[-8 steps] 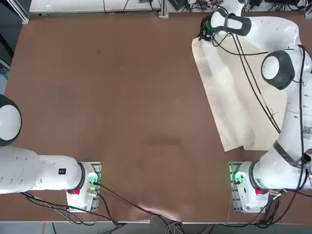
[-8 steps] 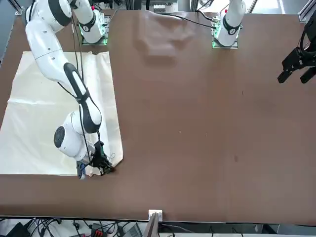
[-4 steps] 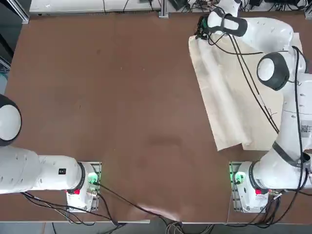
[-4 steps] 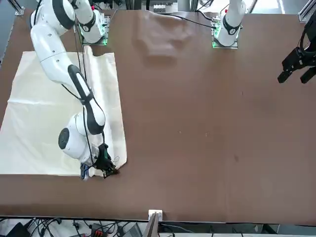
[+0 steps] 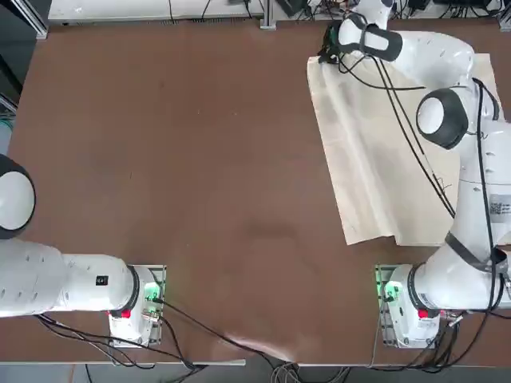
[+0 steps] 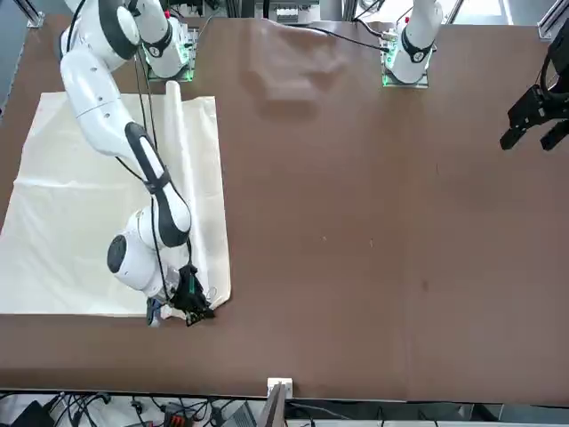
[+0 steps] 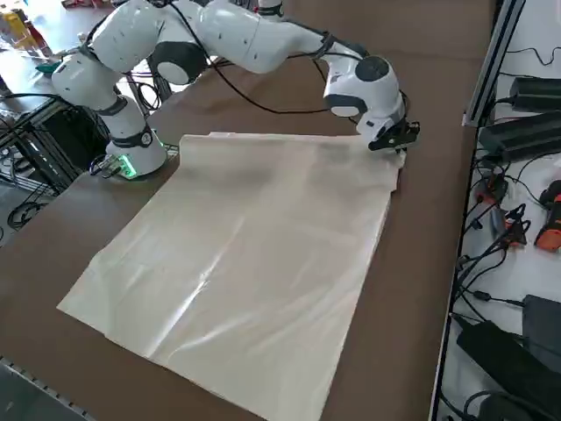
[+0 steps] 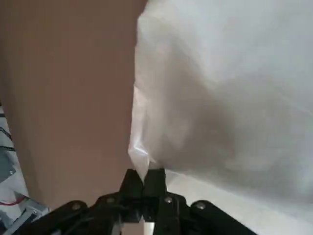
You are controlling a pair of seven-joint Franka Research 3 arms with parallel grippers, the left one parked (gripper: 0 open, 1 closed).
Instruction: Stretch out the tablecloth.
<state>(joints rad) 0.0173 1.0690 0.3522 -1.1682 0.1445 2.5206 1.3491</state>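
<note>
One corner of the cloth (image 7: 254,263) was pinched in the right gripper (image 8: 143,177), its fingers closed; the rest lay over the table's (image 7: 53,263) right side, lightly creased. Drawing that edge outward, low and slowly, seemed best, lest the sheet skew.

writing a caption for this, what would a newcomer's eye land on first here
Probably the big cream fabric tablecloth, softly creased on the brown table at the robot's right. Next, the white jointed right arm arching over it, its black two-finger right gripper shut on the cloth's far corner, on the side toward the table's middle.
</note>
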